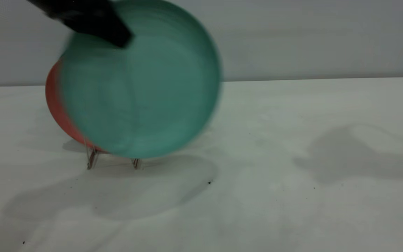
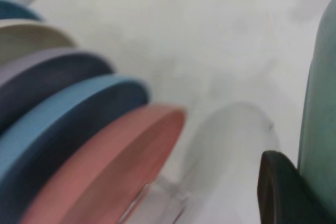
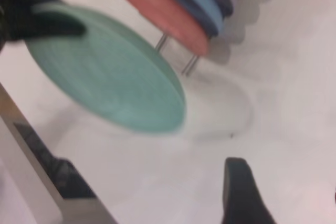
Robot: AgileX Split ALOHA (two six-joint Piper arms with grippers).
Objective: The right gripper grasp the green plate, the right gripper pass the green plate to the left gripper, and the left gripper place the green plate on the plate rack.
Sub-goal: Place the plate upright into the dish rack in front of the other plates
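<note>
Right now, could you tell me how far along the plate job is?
The handover looks done: the left gripper is shut on the green plate, and the right gripper holds nothing. In hand: the plate hangs in front of the pink plate, near the plate rack. Left: seating and releasing it.

A plain pale grey wall runs behind a wide, matte white surface whose far right corner is rounded. Soft light from above throws broad, blurred grey shadows across it, and a few tiny dark specks dot it.
</note>
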